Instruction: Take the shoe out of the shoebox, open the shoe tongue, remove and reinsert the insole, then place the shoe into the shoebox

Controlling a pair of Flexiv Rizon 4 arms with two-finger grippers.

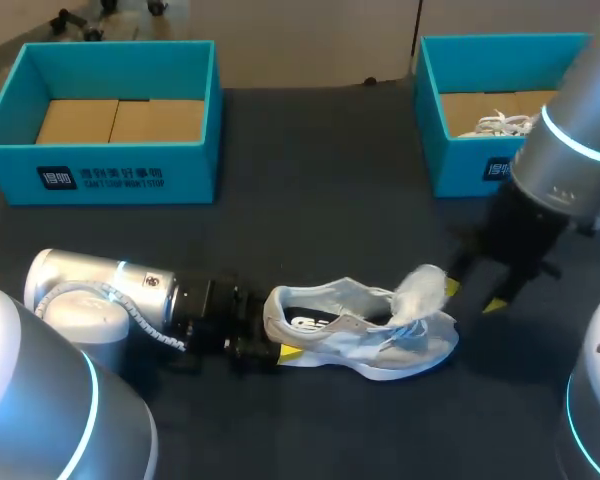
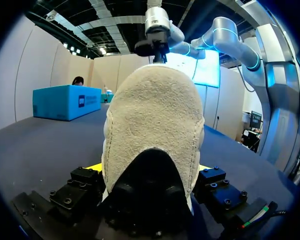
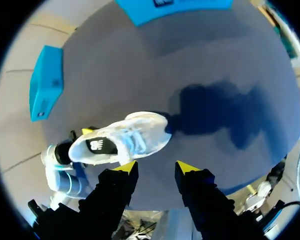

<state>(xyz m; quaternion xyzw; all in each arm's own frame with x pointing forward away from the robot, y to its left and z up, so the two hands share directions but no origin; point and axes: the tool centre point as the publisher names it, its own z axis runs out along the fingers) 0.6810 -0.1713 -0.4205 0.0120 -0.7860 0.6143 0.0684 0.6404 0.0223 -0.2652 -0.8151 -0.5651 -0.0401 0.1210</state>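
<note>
Left claw (image 1: pixel 273 335) grips the pale mesh shoe (image 1: pixel 370 335) by its fuzzy heel; right claw (image 1: pixel 472 296) hangs released.

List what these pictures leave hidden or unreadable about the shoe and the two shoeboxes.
Head view: my right arm covers part of the right shoebox; only white laces show, so its contents are unclear.
Head view: only the heel end of the insole shows; the rest lies under the upper.
Left wrist view: the heel of the shoe fills the view, hiding toe and tongue.
Right wrist view: the left shoebox is too small and side-on to see inside.
</note>
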